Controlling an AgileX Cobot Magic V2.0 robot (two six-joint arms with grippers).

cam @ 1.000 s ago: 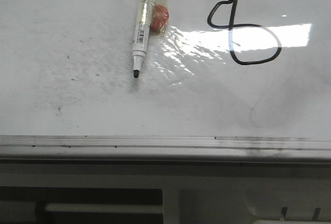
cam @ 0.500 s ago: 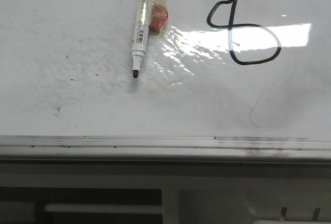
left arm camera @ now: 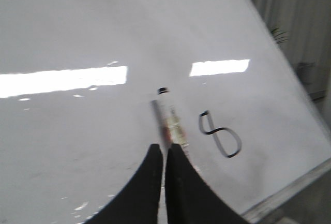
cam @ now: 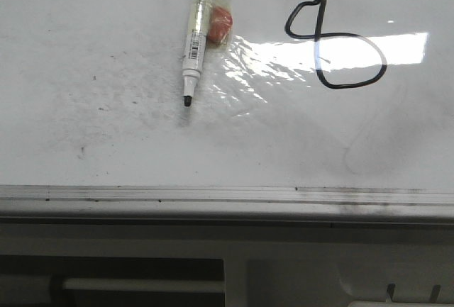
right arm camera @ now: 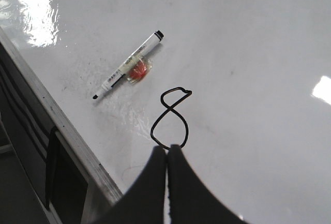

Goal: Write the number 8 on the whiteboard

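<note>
Nothing has moved since the earlier front frames: marker, wrapper and drawn figure sit exactly as before.

Whiteboard (cam: pixel 106 30) lies flat, glossy, smudged grey with black specks; pale metal rail (cam: pixel 213 195) runs along its near edge. Bright rectangular glare crosses the right half.

Number 8 (cam: pixel 335 43) is drawn in thin black line toward the far right of the board, tilted, small loop on the far-left side, larger round loop nearer the rail. The glare overlaps the large loop.

Uncapped marker (cam: pixel 194 37) lies near the far edge, left of the 8 and well apart from it, black tip pointing toward the rail. Barrel print too small to read. A clear wrapper with something orange-red (cam: pixel 218 25) touches its right side.

Left hand (left arm camera: pixel 164 154) closed, fingers pressed together, empty. Right hand (right arm camera: pixel 166 154) likewise closed, holding nothing, above the board.
</note>
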